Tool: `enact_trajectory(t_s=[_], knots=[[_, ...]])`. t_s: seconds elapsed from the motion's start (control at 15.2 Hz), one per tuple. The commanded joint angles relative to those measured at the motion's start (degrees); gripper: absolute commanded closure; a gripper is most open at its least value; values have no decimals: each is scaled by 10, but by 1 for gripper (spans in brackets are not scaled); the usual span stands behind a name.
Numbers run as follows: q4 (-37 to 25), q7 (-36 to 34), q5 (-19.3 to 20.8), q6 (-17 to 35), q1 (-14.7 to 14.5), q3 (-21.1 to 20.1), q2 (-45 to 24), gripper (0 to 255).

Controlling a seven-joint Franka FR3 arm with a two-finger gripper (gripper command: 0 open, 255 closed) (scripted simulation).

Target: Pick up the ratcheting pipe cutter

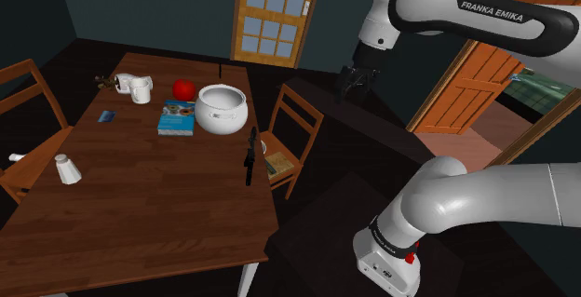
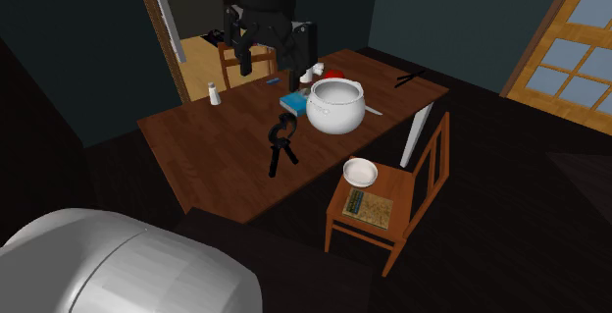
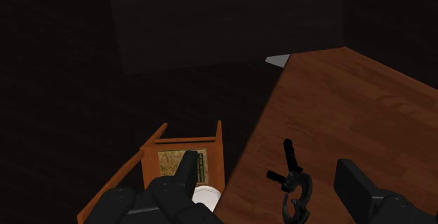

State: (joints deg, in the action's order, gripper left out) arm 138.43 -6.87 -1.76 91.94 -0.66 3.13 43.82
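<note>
Dining room in a house

A wooden dining table [image 1: 158,193] stands with wooden chairs [image 1: 296,111] drawn up and a white pot [image 1: 221,109] and mugs [image 1: 140,88] on it. Dark teal walls and a glazed wooden door [image 1: 275,11] lie beyond.

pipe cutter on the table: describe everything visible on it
The pipe cutter is all black, material unclear: a ring-shaped head at one end and two slim handles splaying from it. It rests on the brown wooden table, near the edge facing the chair and a little apart from the white bowl. Only the tabletop touches it. The tool is open and well clear of it.
</note>
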Motion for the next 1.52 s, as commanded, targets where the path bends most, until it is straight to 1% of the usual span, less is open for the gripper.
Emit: enact_trajectory(t_s=[0.0,0.4,0.73,1.12,1.45], knots=[[0,0,0,0,0,0,0,0],[104,22,-6,166,-19,-10,-16,0],[166,41,-14,318,-37,-18,-67,0],[202,66,-27,514,-64,-25,-180,0],[197,95,-46,676,-91,-27,-309,0]])
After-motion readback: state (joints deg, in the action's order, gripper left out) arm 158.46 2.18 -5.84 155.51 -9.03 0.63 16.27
